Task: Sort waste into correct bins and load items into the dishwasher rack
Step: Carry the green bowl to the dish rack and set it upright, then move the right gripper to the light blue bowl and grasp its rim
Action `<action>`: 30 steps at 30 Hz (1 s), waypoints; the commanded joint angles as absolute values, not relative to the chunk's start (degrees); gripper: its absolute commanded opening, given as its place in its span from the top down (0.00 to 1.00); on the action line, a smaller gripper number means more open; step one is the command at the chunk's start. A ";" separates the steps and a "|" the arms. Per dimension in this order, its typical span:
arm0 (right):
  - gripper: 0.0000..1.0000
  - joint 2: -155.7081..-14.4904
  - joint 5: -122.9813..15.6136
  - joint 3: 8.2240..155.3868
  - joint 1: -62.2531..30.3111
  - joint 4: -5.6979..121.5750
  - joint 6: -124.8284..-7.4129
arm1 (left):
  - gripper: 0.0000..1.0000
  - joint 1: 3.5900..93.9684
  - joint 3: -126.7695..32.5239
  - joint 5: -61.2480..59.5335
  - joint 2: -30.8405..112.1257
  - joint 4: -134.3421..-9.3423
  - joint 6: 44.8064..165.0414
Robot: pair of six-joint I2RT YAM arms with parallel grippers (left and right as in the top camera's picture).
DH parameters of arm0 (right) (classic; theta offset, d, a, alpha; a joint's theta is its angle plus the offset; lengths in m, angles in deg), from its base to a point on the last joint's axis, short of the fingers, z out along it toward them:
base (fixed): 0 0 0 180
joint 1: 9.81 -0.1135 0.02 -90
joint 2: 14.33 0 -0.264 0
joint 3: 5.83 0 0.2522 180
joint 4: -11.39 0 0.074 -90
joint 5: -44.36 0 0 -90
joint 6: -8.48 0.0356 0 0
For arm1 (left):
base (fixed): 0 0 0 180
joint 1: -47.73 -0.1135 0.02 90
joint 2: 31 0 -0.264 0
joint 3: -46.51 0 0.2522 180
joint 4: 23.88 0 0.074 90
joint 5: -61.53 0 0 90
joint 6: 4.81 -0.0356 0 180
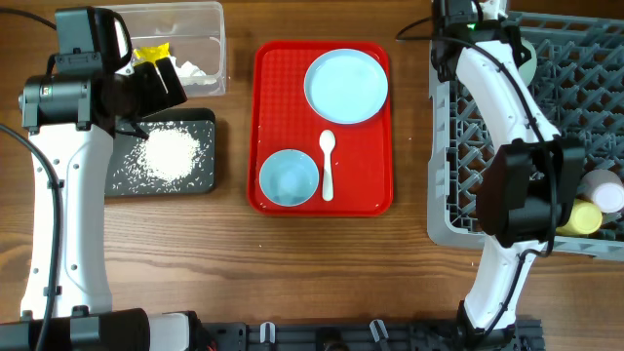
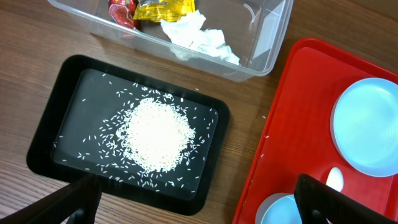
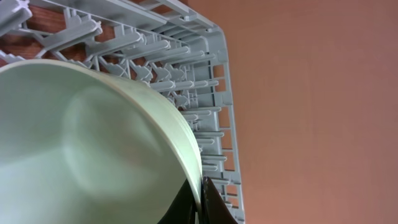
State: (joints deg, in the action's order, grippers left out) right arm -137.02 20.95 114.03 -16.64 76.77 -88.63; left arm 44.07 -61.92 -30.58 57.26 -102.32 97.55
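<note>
My right gripper [image 3: 200, 199] is shut on the rim of the pale green bowl [image 3: 81, 149], held over the far left corner of the grey dishwasher rack [image 1: 575, 117]. A yellow cup [image 1: 580, 216] and a white cup [image 1: 606, 192] lie in the rack. My left gripper [image 2: 199, 208] is open and empty above the black tray [image 2: 50, 143], which holds the rice heap [image 2: 155, 134]. The clear tub [image 2: 267, 50] holds a red wrapper [image 2: 119, 11], a yellow wrapper [image 2: 165, 9] and tissue [image 2: 196, 36]. The blue plate [image 1: 346, 86], blue bowl [image 1: 289, 178] and white spoon [image 1: 328, 166] lie on the red tray.
The flat red serving tray [image 1: 370, 200] lies mid-table between the black tray and the rack. My right arm's white links cross the rack's left side. Bare wooden table shows in front of the trays.
</note>
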 commanded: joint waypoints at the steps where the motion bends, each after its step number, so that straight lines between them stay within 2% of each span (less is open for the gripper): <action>1: 0.96 -139.49 19.00 113.22 -19.41 76.88 -90.60 | 0.00 44.03 -61.88 -31.15 57.00 -102.19 98.09; 7: 0.95 -139.51 15.99 113.22 -21.07 78.06 -91.23 | 0.00 44.03 -61.88 -31.15 57.00 -102.19 98.09; 10: 0.68 -139.49 12.66 113.22 -21.32 80.57 -91.87 | 0.00 44.03 -61.88 -31.15 57.00 -102.21 98.09; 15: 0.49 -139.49 10.46 113.25 -23.06 82.98 -90.43 | 0.00 44.03 -61.88 -31.15 57.00 -102.21 98.07; 17: 0.32 -139.49 8.84 113.25 -24.68 84.88 -90.34 | 0.00 44.03 -61.88 -31.13 57.00 -102.21 98.07; 19: 0.20 -139.49 8.18 113.25 -26.04 85.88 -89.70 | 0.00 44.03 -61.88 -31.15 57.00 -102.19 98.09; 22: 0.17 -139.47 3.00 113.25 -27.43 89.25 -88.37 | 0.00 44.03 -61.88 -31.13 57.00 -102.19 98.07; 27: 0.11 -137.54 -6.02 114.23 -27.50 90.76 -78.58 | 0.00 44.03 -61.88 -31.15 57.00 -102.21 98.07; 30: 0.05 -132.32 -18.00 118.58 -28.31 90.80 -77.44 | 0.00 44.03 -61.88 -31.15 57.00 -102.19 98.07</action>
State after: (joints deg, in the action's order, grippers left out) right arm -138.05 -6.20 113.95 -27.41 90.60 -81.05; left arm 44.07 -61.92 -30.58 57.26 -102.32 97.57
